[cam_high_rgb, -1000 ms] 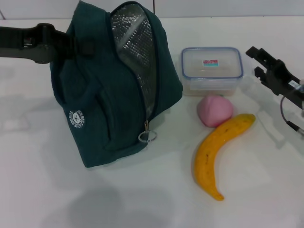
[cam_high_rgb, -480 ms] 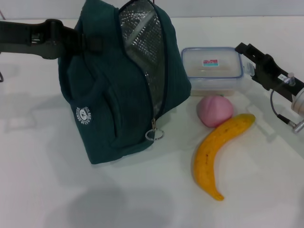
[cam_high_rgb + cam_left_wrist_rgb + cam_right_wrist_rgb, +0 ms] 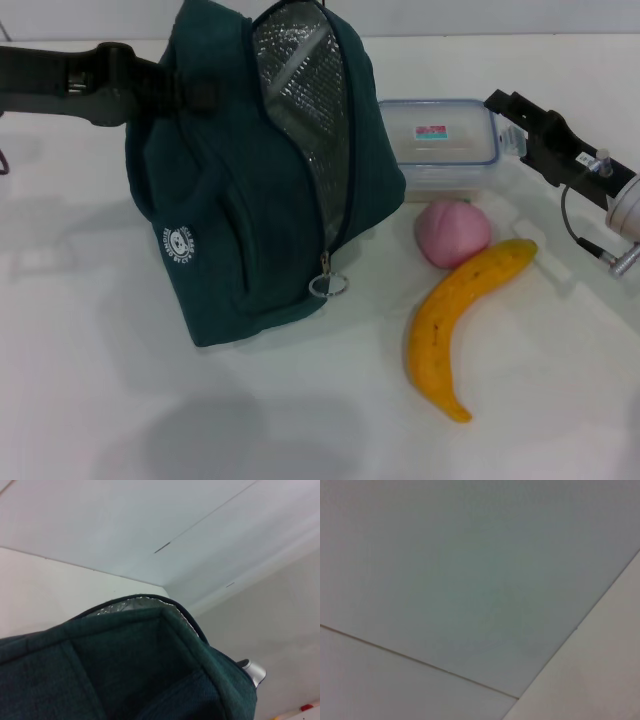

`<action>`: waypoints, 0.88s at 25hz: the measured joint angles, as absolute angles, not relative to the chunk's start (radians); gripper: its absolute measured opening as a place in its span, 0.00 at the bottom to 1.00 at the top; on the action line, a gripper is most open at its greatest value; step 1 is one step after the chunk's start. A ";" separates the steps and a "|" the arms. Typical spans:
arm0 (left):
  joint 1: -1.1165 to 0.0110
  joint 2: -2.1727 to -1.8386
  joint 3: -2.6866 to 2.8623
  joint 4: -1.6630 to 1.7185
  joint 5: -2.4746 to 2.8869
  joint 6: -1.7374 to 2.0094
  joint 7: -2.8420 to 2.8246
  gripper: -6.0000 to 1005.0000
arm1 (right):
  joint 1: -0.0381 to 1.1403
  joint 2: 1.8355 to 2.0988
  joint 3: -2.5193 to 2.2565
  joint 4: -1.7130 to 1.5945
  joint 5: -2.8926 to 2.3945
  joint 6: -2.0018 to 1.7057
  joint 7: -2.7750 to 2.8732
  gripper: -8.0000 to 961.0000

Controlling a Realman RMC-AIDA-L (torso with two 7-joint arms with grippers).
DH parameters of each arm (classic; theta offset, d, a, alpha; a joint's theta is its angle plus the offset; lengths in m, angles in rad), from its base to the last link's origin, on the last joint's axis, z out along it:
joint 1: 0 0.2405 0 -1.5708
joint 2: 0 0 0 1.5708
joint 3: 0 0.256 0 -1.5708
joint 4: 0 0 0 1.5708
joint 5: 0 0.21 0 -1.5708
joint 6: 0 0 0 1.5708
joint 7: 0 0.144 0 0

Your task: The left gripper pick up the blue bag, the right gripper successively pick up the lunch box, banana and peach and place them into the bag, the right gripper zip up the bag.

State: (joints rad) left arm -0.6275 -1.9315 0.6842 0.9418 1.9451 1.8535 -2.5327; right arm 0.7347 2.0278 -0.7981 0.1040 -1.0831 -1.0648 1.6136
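Observation:
The blue bag (image 3: 240, 200) stands tilted at the left, and its zip gapes to show silver lining (image 3: 300, 110). My left gripper (image 3: 185, 92) comes in from the left and is shut on the bag's top. In the left wrist view the bag (image 3: 125, 670) fills the lower part. The lunch box (image 3: 435, 140) lies just right of the bag. My right gripper (image 3: 505, 122) is open, with its fingertips at the box's right end. In front of the box sits the pink peach (image 3: 452, 232). The banana (image 3: 455, 320) curves from beside the peach toward the front.
A metal ring pull (image 3: 328, 285) hangs at the low end of the bag's zip. White tabletop (image 3: 150, 400) spreads in front of the bag and banana. A cable (image 3: 580, 235) loops under the right wrist. The right wrist view shows only pale flat surfaces.
My right gripper has moved left, from just right of the lunch box up to its right end. The bag has shifted slightly right and stands a little more upright in the left gripper.

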 joint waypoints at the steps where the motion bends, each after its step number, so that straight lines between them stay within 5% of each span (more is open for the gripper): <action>1: -0.627 -1.931 0.684 0.942 1.945 1.853 -2.533 0.04 | 0.732 2.028 -0.801 0.101 -1.086 -1.065 1.614 0.86; 8: -0.624 -1.931 0.684 0.940 1.948 1.857 -2.521 0.04 | 0.722 2.028 -0.805 0.080 -1.114 -1.070 1.613 0.68; 19: -0.622 -1.930 0.697 0.940 1.947 1.860 -2.508 0.04 | 0.722 2.028 -0.804 0.085 -1.122 -1.071 1.604 0.21; 22: -0.622 -1.930 0.698 0.940 1.946 1.861 -2.506 0.04 | 0.722 2.028 -0.804 0.086 -1.128 -1.074 1.603 0.15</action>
State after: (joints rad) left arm -0.6219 -1.9304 0.6984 0.9402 1.9463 1.8609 -2.5062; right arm 0.7224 2.0279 -0.8037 0.0858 -1.1283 -1.0739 1.6029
